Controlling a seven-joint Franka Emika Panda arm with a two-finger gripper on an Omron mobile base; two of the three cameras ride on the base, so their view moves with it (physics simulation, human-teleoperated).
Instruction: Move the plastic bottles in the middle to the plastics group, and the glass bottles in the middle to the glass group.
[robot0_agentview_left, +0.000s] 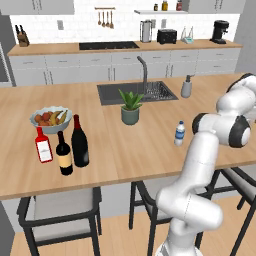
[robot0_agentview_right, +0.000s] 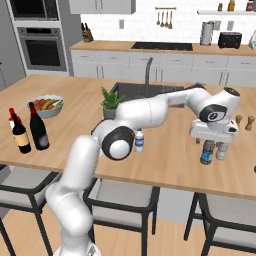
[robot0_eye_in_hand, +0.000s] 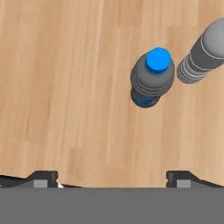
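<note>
Two moves look done: the tall near-black glass wine bottle (robot0_agentview_left: 80, 142) stands lower left with the red white-labelled bottle (robot0_agentview_left: 43, 147), the blue-capped plastic bottle (robot0_eye_in_hand: 152, 81) sits just beside the pale grey plastic bottle (robot0_eye_in_hand: 203, 54) below the spread, empty gripper (robot0_eye_in_hand: 111, 177), leaving a small clear blue-labelled water bottle (robot0_agentview_left: 179, 133) mid-counter

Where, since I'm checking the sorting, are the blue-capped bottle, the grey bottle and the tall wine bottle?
blue-capped bottle (robot0_eye_in_hand: 158, 60), hand view, on its blue cap.
grey bottle (robot0_eye_in_hand: 200, 57), hand view, on its ribbed side.
tall wine bottle (robot0_agentview_left: 80, 146), left base view, on its dark body.
</note>
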